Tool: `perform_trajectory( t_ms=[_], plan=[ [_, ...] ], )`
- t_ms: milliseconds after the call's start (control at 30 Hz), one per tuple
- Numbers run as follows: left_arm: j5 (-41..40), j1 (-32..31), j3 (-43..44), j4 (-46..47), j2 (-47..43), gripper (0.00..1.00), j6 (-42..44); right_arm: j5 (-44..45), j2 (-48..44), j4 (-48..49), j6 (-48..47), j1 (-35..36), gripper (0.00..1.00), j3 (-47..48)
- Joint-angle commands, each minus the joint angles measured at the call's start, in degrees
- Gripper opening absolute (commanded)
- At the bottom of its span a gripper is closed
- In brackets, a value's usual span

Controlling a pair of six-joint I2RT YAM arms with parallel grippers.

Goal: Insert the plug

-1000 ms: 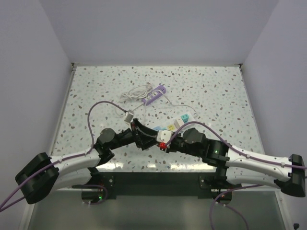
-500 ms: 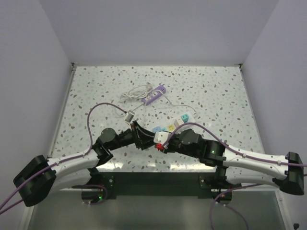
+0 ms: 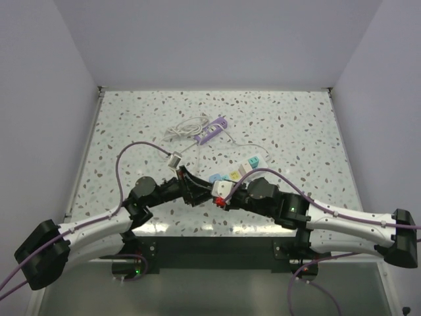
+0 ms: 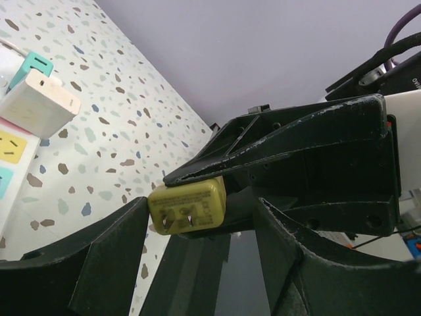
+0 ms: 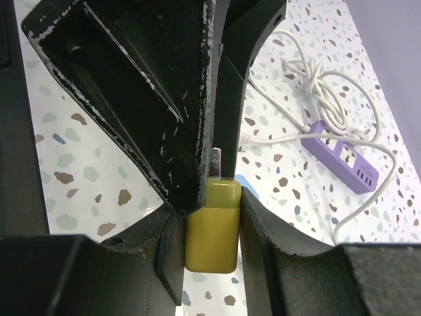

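Note:
The yellow plug (image 5: pixel 212 227) sits between my right gripper's (image 5: pixel 210 205) fingers, prongs pointing away from the wrist. My right gripper is shut on it. In the left wrist view the plug (image 4: pixel 187 205) shows its two prongs. It lies between my left gripper's (image 4: pixel 200 224) wide-open fingers, close to the left finger (image 4: pixel 99 263). In the top view both grippers meet at the near middle of the table, left (image 3: pixel 192 187) and right (image 3: pixel 217 196), and the plug is hidden between them. The white power strip (image 3: pixel 233 173) with coloured sockets lies just beyond them.
A white cube adapter (image 4: pixel 39 102) sits on the white strip (image 4: pixel 13 151). A purple power strip (image 3: pixel 214 130) with a coiled white cable (image 3: pixel 186 127) lies farther back. A small grey camera sits on my left gripper. Walls enclose the table.
The right gripper has shifted a little left with the plug, toward the left gripper. The left arm has shifted slightly. The two grippers stay together.

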Motion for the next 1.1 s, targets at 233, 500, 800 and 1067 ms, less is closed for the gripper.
perform_trajectory(
  t_ms=[233, 500, 800, 1067],
  plan=[
    [13.7, 4.0, -2.6, -4.0, -5.8, 0.69, -0.7, 9.9, -1.6, 6.7, -1.4, -1.8, 0.0, 0.3],
    [12.4, 4.0, -1.1, 0.9, -1.8, 0.69, -1.4, 9.1, 0.4, 6.0, -1.1, -1.6, 0.0, 1.0],
    [8.3, 6.1, 0.4, 2.7, -2.1, 0.69, -2.7, 7.0, -0.8, 5.9, -0.5, -1.2, 0.0, 0.3],
    [6.3, 6.1, 2.2, 5.4, 0.4, 0.69, -3.8, 5.2, -1.0, 5.5, -0.4, -0.6, 0.0, 0.5]
  ],
)
